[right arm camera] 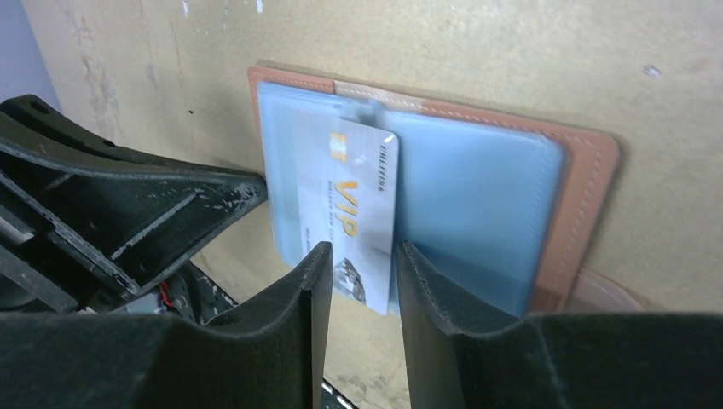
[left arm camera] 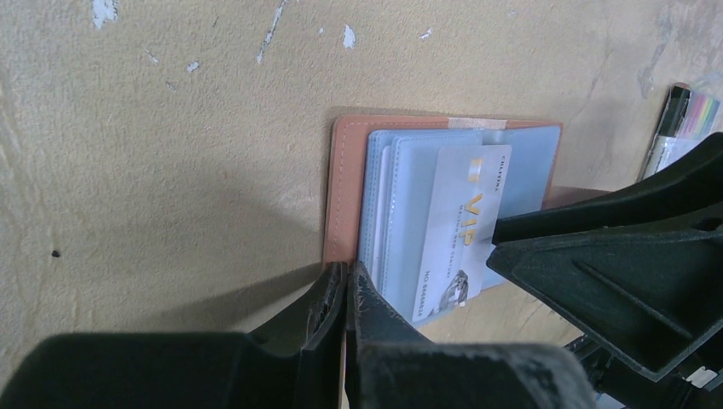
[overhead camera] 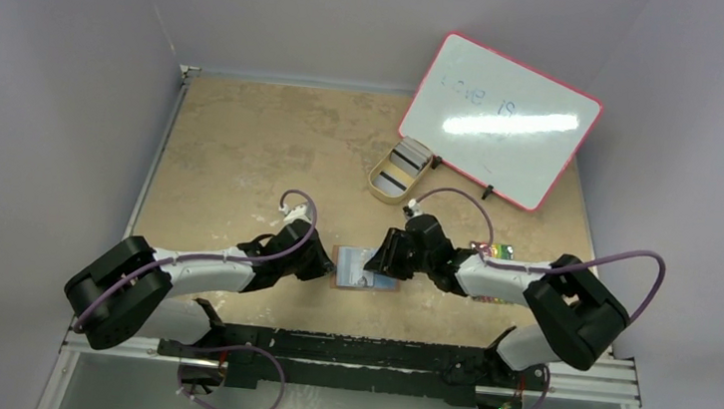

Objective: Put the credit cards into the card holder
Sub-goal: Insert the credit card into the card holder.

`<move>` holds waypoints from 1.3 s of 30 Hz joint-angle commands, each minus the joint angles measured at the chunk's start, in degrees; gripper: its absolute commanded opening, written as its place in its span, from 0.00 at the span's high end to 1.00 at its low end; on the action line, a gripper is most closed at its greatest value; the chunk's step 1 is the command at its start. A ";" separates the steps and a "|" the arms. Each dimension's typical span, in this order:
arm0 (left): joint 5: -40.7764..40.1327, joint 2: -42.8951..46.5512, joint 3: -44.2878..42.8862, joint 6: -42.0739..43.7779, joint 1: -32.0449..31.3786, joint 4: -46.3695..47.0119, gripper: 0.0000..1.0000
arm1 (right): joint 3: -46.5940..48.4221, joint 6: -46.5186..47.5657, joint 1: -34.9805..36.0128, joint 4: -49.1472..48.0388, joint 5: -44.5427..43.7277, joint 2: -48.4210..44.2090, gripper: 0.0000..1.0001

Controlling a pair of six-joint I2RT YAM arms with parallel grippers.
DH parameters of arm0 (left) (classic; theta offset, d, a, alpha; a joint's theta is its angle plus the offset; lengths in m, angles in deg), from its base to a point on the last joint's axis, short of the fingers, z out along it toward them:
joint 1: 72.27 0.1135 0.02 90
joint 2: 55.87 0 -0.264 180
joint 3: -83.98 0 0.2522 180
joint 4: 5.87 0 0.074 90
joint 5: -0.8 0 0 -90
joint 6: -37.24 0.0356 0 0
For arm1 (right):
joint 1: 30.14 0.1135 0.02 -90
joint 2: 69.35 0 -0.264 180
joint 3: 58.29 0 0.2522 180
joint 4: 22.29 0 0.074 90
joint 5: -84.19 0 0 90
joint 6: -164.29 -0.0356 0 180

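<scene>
Lower centre of the overhead view, the left gripper was clenched shut with a brown leather edge pinched between its fingers. Its tips were closed on the near left edge of the open reddish-brown leather card holder, which lay flat on the tan, scuffed table between the two arms. The right gripper stood released at the holder's opposite side, its jaws apart. The near end of a whitish plastic card with gold "VIP" lettering showed in the gap between them, and no grip on it could be confirmed. That card lay on the holder's clear bluish plastic sleeves, its far end near the holder's far edge and its near end about level with the sleeve edge. A pack of coloured markers lay just right of the right arm's wrist. Further up, right of centre, a tan oval tray held several more grey cards with dark stripes, stacked on a slant. Behind it at the upper right, a pink-framed whiteboard stood tilted.
</scene>
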 commanded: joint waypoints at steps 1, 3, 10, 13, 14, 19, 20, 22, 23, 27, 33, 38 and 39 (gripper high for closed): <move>0.23 -0.47 -0.04 0.15 -0.50 1.00 0.99 | 3.93 1.81 1.57 -2.03 0.79 3.23 0.64; 0.54 -0.61 -0.21 0.38 -0.50 1.05 0.99 | 5.97 2.37 2.99 -1.69 0.81 4.40 0.66; 0.60 -0.33 -0.43 0.58 -0.59 1.45 0.99 | 8.16 2.23 5.56 -0.03 0.46 6.77 0.73; 0.63 0.26 -0.94 0.80 -0.59 0.74 0.99 | 8.41 3.00 5.58 2.93 -1.30 5.32 0.72; 0.58 0.51 -1.27 0.91 -0.59 0.20 0.98 | 8.74 3.72 5.62 4.61 -1.73 4.29 0.71; -0.62 4.37 -3.81 2.28 -0.59 -5.01 0.85 | 11.08 7.10 5.54 11.70 -2.57 -1.80 0.63; -1.30 5.22 -4.44 2.41 -0.59 -6.19 0.83 | 11.45 8.02 5.54 12.78 -3.26 -3.13 0.62; -2.58 7.99 -5.79 3.08 -0.59 -8.88 0.78 | 12.16 9.98 5.36 14.44 -4.53 -5.69 0.57; -3.17 9.00 -6.63 3.55 -0.59 -10.44 0.75 | 12.83 11.30 5.17 15.57 -5.47 -6.48 0.56; -5.21 12.02 -11.10 7.31 -0.59 -16.28 0.58 | 17.78 19.54 2.51 21.54 -9.63 -7.30 0.52; -9.39 17.20 -17.33 12.27 -0.59 -25.13 0.41 | 28.15 34.45 -5.53 28.62 -17.70 -5.53 0.50; -12.11 19.71 -21.60 16.52 -0.59 -30.13 0.33 | 35.72 45.78 -8.44 28.92 -26.03 -0.84 0.48; -12.46 19.92 -22.38 17.37 -0.54 -31.13 0.32 | 36.87 47.47 -9.31 28.78 -26.79 0.56 0.48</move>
